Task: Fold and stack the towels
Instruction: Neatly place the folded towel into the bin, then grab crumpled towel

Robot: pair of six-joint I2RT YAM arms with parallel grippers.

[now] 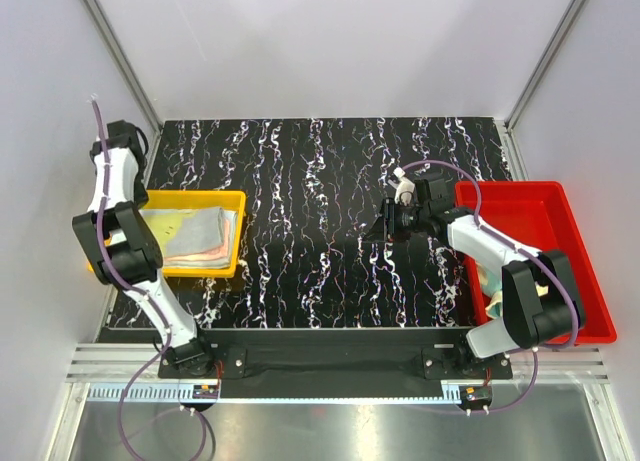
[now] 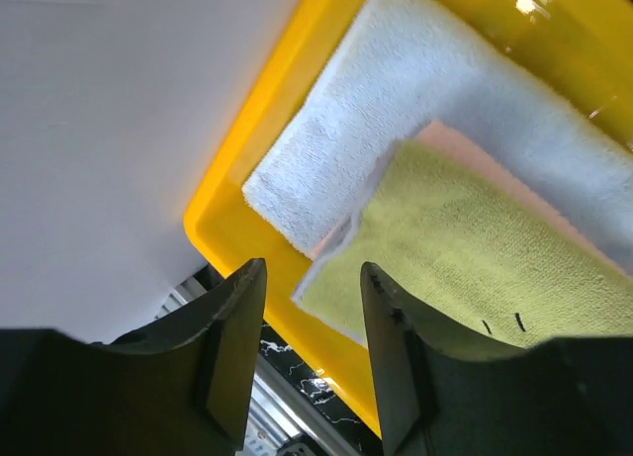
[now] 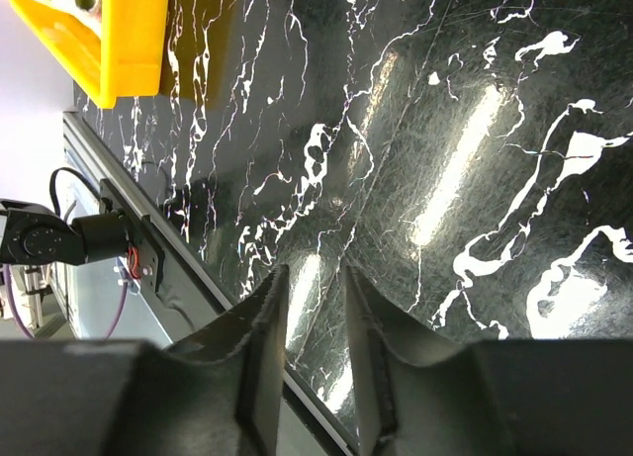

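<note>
No writing I can read anywhere. The pale strip [image 1: 140, 390] along the near edge shows only ticks (figures, if any, too small).

Nubby matt cloth towels [image 2: 465, 248], glossy smooth plastic yellow tray [image 2: 287, 90] holding them, my worktop [image 3: 445, 130] polished, reflective black marbling

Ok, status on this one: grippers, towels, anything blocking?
Left gripper open, empty, over a corner of the yellow tray. Right gripper open, empty, above the table. Some towels stacked in that tray, others loose in the red bin. Nothing blocking.
</note>
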